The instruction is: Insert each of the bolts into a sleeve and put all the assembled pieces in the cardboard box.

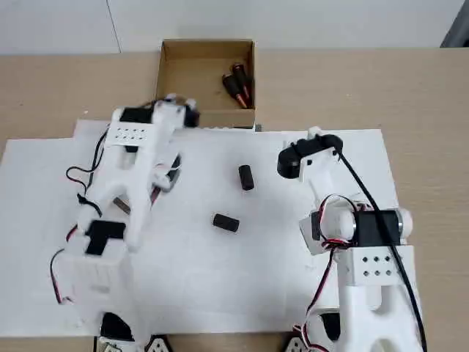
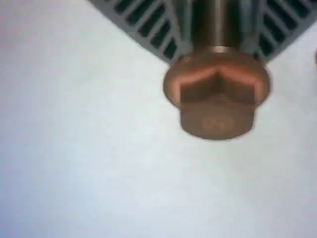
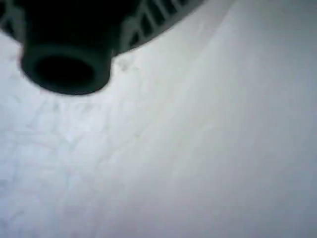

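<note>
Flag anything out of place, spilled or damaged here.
Nothing stands out. Assembled pieces lie inside the cardboard box; two loose sleeves lie apart on the white sheet; a bolt and a third sleeve are held.

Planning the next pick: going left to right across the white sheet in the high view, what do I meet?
An arm → lying black sleeve → second black sleeve → the other arm.
</note>
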You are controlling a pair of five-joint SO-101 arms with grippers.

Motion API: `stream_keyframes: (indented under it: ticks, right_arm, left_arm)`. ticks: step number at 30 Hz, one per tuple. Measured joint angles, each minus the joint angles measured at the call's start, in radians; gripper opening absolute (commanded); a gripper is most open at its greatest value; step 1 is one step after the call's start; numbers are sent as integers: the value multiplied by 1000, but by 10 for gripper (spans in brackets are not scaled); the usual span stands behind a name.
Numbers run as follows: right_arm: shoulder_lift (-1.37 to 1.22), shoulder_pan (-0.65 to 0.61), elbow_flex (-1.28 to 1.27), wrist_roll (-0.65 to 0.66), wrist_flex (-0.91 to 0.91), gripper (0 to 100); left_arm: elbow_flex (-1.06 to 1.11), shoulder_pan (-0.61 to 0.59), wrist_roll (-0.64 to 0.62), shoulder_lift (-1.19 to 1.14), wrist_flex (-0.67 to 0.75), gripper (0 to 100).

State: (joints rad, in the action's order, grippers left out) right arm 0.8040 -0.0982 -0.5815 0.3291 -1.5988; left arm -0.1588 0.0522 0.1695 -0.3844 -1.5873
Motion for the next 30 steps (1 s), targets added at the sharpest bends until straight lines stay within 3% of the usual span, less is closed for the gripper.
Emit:
stream_keyframes:
  ticks: [5,10,21,30]
  right_arm:
    - [0,2,48,-6,-49,4]
    - [0,3,72,-71,-63,4]
    - [161,3,112,-84,-63,4]
    - [408,0,40,-84,-63,4]
  left_arm:
    - [-6,66,-37,172,-60,5]
    - [-6,78,-189,316,-110,5]
    - [0,83,-212,559,-141,5]
    - [347,161,-213,898,-133,5]
